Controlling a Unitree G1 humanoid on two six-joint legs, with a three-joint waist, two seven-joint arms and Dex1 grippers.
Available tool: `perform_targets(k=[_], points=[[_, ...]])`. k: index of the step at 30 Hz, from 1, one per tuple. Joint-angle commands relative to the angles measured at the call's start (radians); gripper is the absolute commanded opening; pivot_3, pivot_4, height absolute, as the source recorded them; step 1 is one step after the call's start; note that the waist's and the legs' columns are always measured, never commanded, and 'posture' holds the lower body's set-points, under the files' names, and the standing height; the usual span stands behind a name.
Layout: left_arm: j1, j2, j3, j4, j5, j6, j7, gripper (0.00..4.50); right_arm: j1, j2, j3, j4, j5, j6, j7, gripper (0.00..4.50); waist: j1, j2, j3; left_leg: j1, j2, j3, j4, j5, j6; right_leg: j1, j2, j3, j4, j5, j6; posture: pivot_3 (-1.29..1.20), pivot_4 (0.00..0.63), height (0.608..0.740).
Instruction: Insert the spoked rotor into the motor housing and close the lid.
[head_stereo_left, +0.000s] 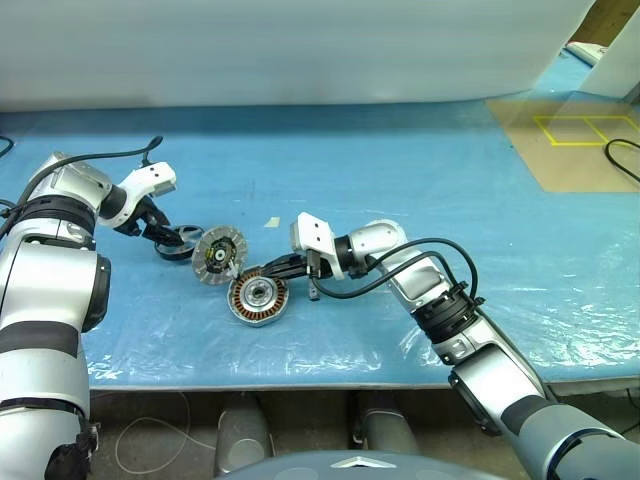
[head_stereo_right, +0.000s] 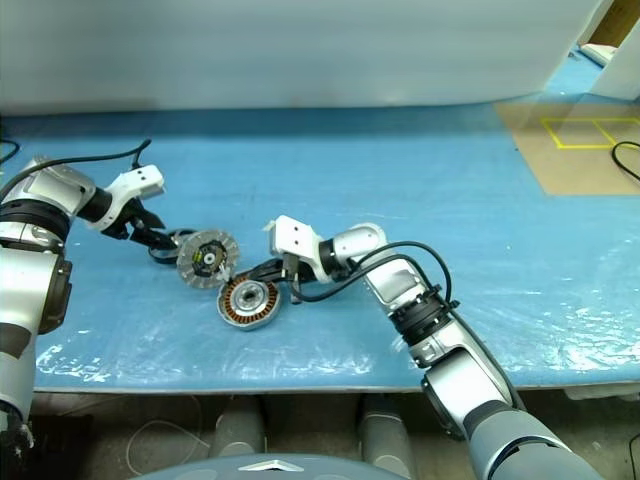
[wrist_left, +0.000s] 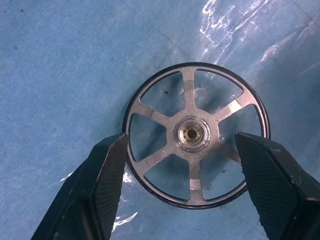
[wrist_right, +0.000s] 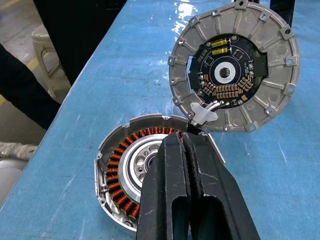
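The rotor lies flat on the blue sheet at the robot's left: a thin black rim, six flat silver spokes, and a round silver hub with a brassy bore. The left gripper stands over it with fingers apart, one at each side of the rim; whether they touch it cannot be told. Just to the right lies the lid, its grey ribbed face up around a dark circuit board with yellow parts and a white tab at its edge. Beside it sits the housing, an open shell with copper windings ringing a silver hub. The right gripper, fingers pressed together, has its tip over the housing's rim. No readable writing shows.
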Motion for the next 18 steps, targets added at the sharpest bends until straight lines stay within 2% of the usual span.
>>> perform_targets(k=[1, 17, 18], points=[[0.004, 0.002, 0.002, -0.003, -0.002, 0.006, 0.002, 3.58, -0.023, 0.007, -0.001, -0.011, 0.000, -0.019, 0.003, 0.00, 0.000, 0.000, 0.000, 0.000, 0.000, 0.000, 0.000, 0.000, 0.000, 0.000, 0.000, 0.000, 0.000, 0.000, 0.000, 0.00, 0.150, 0.740], [0.024, -0.027, -0.006, -0.003, 0.003, 0.014, -0.016, 3.58, -0.019, 0.009, 0.002, -0.020, -0.006, -0.015, -0.003, 0.00, 0.000, 0.000, 0.000, 0.000, 0.000, 0.000, 0.000, 0.000, 0.000, 0.000, 0.000, 0.000, -0.001, 0.000, 0.000, 0.00, 0.150, 0.740], [0.025, -0.029, -0.007, -0.002, 0.004, 0.016, -0.017, 3.40, -0.019, 0.009, 0.002, -0.021, -0.006, -0.015, -0.003, 0.00, 0.000, 0.000, 0.000, 0.000, 0.000, 0.000, 0.000, 0.000, 0.000, 0.000, 0.000, 0.000, -0.001, 0.000, 0.000, 0.00, 0.150, 0.740]])
